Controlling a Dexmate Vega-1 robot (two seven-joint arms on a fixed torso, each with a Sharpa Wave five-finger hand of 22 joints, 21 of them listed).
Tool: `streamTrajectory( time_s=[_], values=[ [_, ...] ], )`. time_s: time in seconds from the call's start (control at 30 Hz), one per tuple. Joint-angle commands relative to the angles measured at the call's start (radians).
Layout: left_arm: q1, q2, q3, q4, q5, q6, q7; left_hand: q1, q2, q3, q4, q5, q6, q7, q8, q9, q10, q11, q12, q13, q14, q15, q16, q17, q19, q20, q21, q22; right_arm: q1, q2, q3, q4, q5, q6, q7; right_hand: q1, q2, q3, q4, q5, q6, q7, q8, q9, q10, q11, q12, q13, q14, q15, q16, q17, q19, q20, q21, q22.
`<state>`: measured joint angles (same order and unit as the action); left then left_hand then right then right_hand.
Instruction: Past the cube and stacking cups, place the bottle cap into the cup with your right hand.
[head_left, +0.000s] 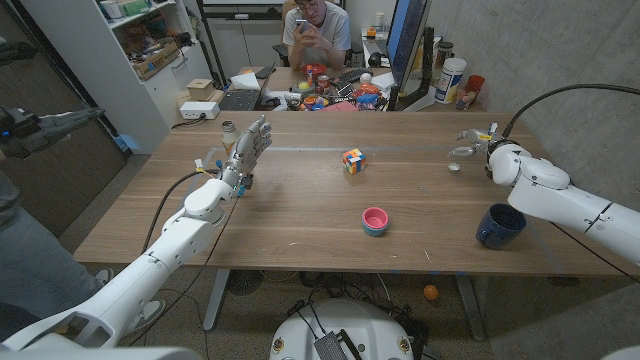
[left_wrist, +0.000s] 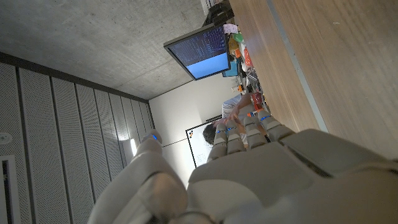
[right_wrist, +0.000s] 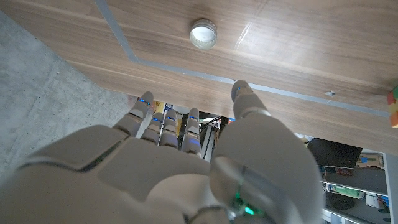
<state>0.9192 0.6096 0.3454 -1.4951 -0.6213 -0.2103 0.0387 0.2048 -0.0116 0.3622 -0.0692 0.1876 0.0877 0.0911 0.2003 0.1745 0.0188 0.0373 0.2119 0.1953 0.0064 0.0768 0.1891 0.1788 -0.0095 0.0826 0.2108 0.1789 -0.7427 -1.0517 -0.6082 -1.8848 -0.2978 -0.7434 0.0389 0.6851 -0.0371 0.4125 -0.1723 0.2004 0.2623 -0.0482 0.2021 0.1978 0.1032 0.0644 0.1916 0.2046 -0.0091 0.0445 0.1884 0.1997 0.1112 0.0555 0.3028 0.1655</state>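
Nearest the robot's edge of the wooden table (head_left: 300, 240), the dark blue cup (head_left: 499, 225) sat on the right side, close beside the right forearm. A little left of it, toward the middle, was a small pink stacking cup (head_left: 375, 221), upright with its mouth up. Farther across, the colourful cube (head_left: 353, 160) rested by itself near the centre, well apart from both cups.

On the left, the left hand (head_left: 250, 148) stood raised above the table with its fingers straight, spread and pointing away, holding nothing. Just beside it was a small bottle (head_left: 228, 133) standing upright.

Over on the right, the right hand (head_left: 483, 141) hovered at the far right part of the table, fingers apart and empty. The bottle cap (head_left: 455, 166) lay on the wood just left of that hand, near its fingertips but not touching them; in the right wrist view the cap (right_wrist: 203, 33) lay beyond the outstretched fingers (right_wrist: 244, 98), open side up, close to a pale line running across the tabletop. The cap was well apart from the blue cup, which was nearer the robot.

Beyond the far edge, a person (head_left: 318, 30) sat behind a clutter of small things, with a monitor (head_left: 405, 40) to the right and shelves (head_left: 150, 50) to the left.
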Motion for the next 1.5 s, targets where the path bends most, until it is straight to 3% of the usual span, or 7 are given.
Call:
streamTrajectory(
  time_s=[0.03,0.3,0.63,1.23,1.5],
  values=[
    [0.003,0.005,0.0,-0.007,0.001,0.008,0.004,0.004,0.01,0.002,-0.008,-0.001,0.011,-0.001,-0.004,0.005,0.001,0.003,0.005,0.003,-0.002,-0.001,0.002,0.005,-0.001,-0.004,-0.004,0.003,0.012,0.034,-0.043,0.033,-0.042,-0.058,-0.043,0.002,-0.014,-0.005,0.002,0.008,0.013,-0.006,0.004,0.004,-0.006,-0.005,0.003,0.003,0.0,-0.002,0.006,0.002,0.01,0.0,-0.007,0.004],
    [0.005,0.01,-0.002,-0.015,0.004,0.013,0.009,0.003,0.01,0.002,-0.009,-0.001,0.011,0.001,-0.004,0.005,0.0,0.002,0.004,0.003,-0.002,-0.001,0.002,0.005,-0.001,-0.004,-0.004,0.003,0.036,0.05,-0.094,0.054,-0.1,-0.086,-0.051,0.005,-0.026,-0.008,0.001,0.012,0.023,-0.014,0.009,0.004,-0.01,-0.003,0.003,0.003,0.0,-0.002,0.007,0.002,0.012,0.0,-0.012,0.004],
    [0.008,0.009,-0.003,-0.012,0.001,0.014,0.009,0.003,0.011,0.002,-0.01,-0.001,0.011,0.001,-0.005,0.005,0.0,0.004,0.004,0.003,-0.002,-0.002,0.002,0.005,0.0,-0.004,-0.005,0.003,0.106,0.05,-0.149,0.095,-0.144,-0.057,0.047,0.006,-0.038,-0.012,0.003,0.018,0.025,-0.018,0.009,0.005,-0.022,-0.004,0.002,0.004,-0.006,0.009,0.007,0.002,0.013,0.006,-0.019,0.004],
    [0.029,0.006,-0.013,-0.018,-0.004,0.001,0.025,0.003,0.012,0.001,-0.012,-0.001,0.012,0.0,-0.007,0.005,0.0,0.003,0.003,0.003,-0.002,-0.002,0.002,0.005,-0.003,-0.002,-0.006,0.003,0.149,0.051,-0.176,0.144,-0.208,-0.012,0.145,-0.003,-0.053,-0.02,0.012,0.028,0.047,-0.032,0.016,0.007,-0.021,-0.004,0.007,0.005,0.002,0.008,0.013,0.003,0.02,0.012,-0.028,0.005],
    [0.04,0.005,-0.016,-0.025,-0.005,0.001,0.036,0.002,0.013,0.001,-0.013,-0.001,0.012,0.0,-0.008,0.005,0.0,0.002,0.003,0.003,-0.001,-0.002,0.002,0.005,-0.003,-0.001,-0.007,0.003,0.148,0.061,-0.179,0.164,-0.241,0.001,0.147,-0.005,-0.056,-0.022,0.015,0.033,0.056,-0.033,0.018,0.007,-0.018,-0.008,0.01,0.005,0.006,0.008,0.016,0.004,0.026,0.01,-0.031,0.005]
  ],
)
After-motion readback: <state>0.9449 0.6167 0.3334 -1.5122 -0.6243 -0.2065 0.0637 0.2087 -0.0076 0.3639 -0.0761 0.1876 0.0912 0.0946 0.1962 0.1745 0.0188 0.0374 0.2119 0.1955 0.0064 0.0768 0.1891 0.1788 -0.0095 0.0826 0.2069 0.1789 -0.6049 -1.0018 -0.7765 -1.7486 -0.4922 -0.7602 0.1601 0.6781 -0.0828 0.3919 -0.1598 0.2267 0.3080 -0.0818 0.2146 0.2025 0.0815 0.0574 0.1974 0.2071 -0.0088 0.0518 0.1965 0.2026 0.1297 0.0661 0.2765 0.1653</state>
